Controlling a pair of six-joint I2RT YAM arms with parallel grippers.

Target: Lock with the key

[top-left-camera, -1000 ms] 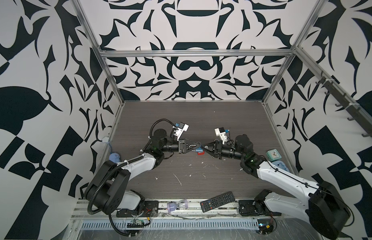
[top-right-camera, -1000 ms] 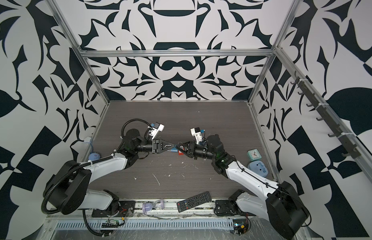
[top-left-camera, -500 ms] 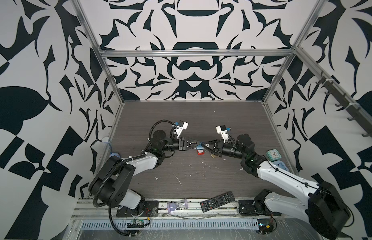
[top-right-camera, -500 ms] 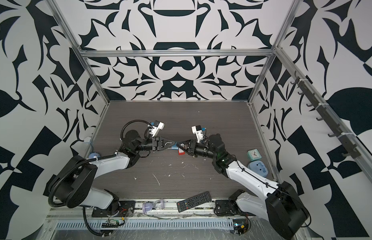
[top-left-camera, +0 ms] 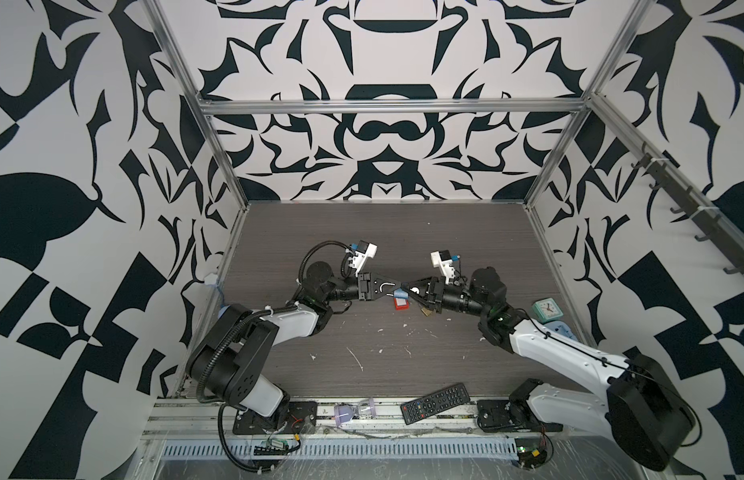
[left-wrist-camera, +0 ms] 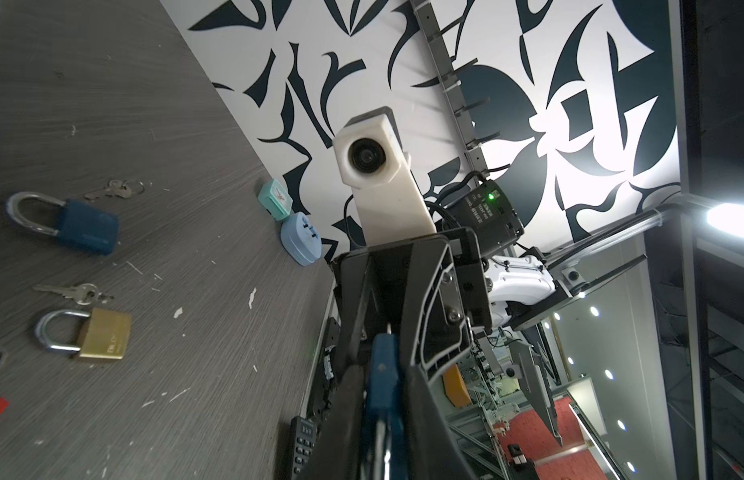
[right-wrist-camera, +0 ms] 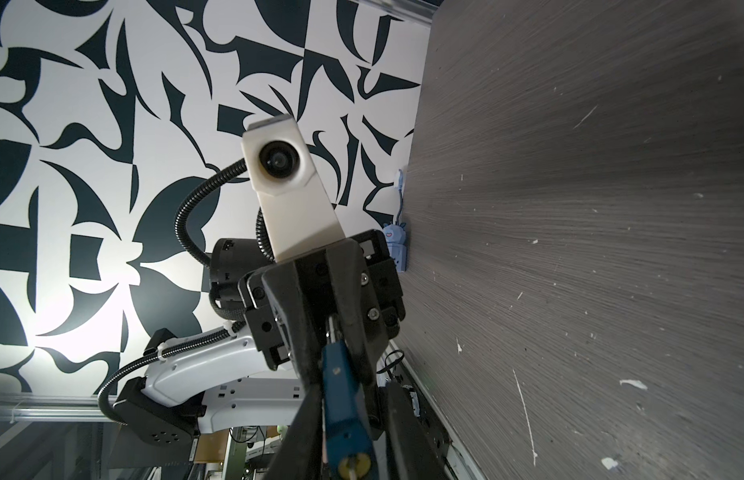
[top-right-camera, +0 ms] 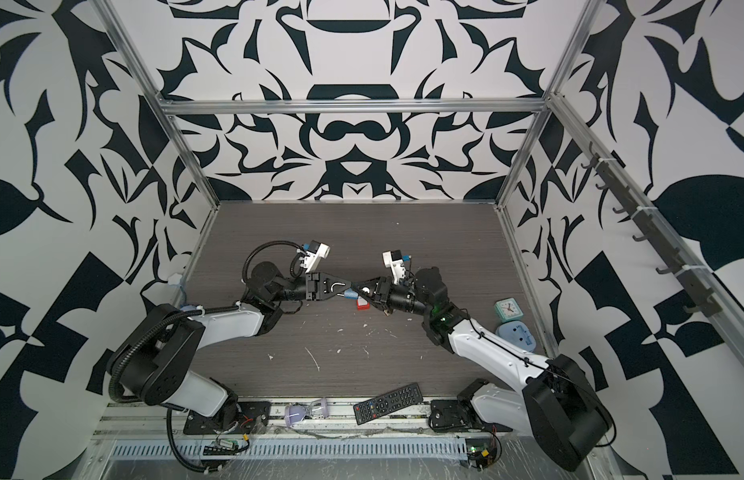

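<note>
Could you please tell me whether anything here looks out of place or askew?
Yes: the black remote control lies askew over the front edge of the dark wood-grain table, half on the aluminium rail, beside a pale hourglass lying on its side. White scraps litter the tabletop.

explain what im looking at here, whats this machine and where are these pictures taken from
It is a robot with two arms on a table, each ending in a gripper. Both top views look down from above. The other two pictures come from cameras on the wrists. The left gripper is shut on a blue padlock. The right gripper meets the padlock's other end, but I cannot tell if it grips. On the table lie a brass padlock, a second blue padlock, keys, a clock and a remote.
</note>
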